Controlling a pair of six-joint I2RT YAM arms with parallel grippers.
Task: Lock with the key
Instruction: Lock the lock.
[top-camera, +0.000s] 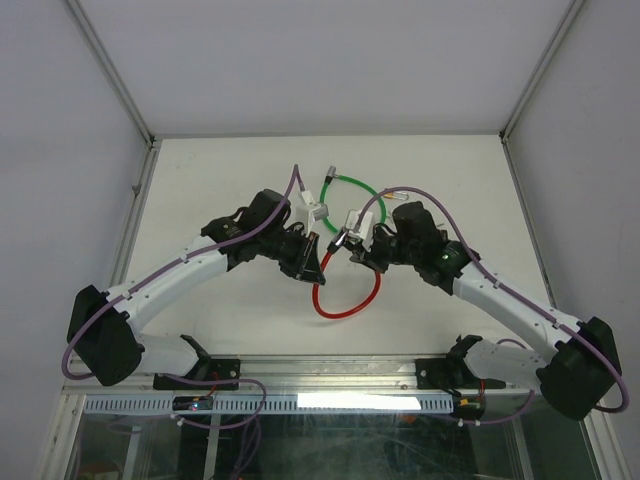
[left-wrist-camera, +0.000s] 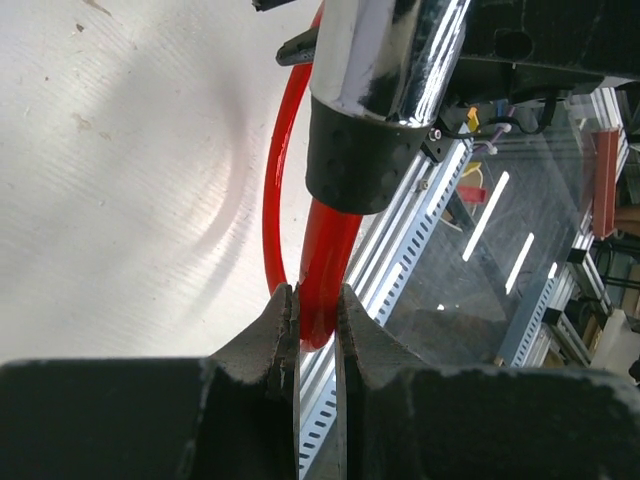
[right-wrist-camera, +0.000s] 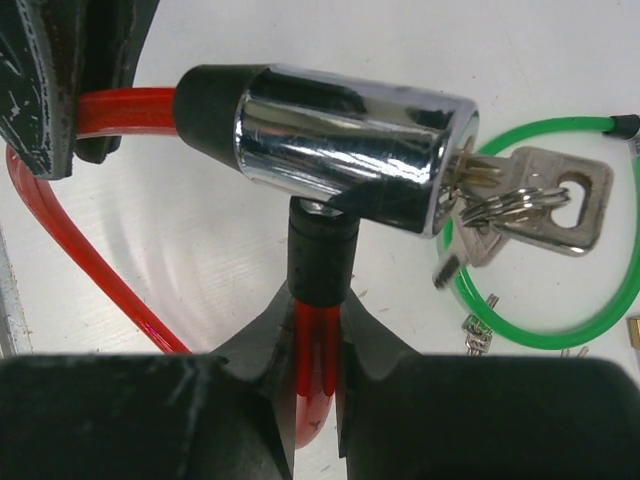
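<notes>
- The red plastic-coated cable lock is held between the two arms over the middle of the white bench. Its short chrome lock barrel seems to be lifted clear of the surface.
- The left hand is clenched on the red cable just beyond the black collar at the barrel's closed end.
- The right hand is clenched on the cable's other end, directly under the barrel. It grips just below the black sleeve that goes up into the barrel's side port.
- A silver flat key sits in the keyhole at the barrel's open end. A split ring and a second key hang from it, and neither hand touches them.
- A second lock, a green cable, lies on the bench beyond the barrel's key end and plays no part here.
- Done, as far as I can judge: the loop is closed, the free end looks pushed home in the barrel, and the key is in place.
- Left to do: turning the key to lock the barrel. With both hands on the cable, one would have to let go and take the key head while the other steadies the barrel.
- The pictures do not show whether the key has been turned.
</notes>
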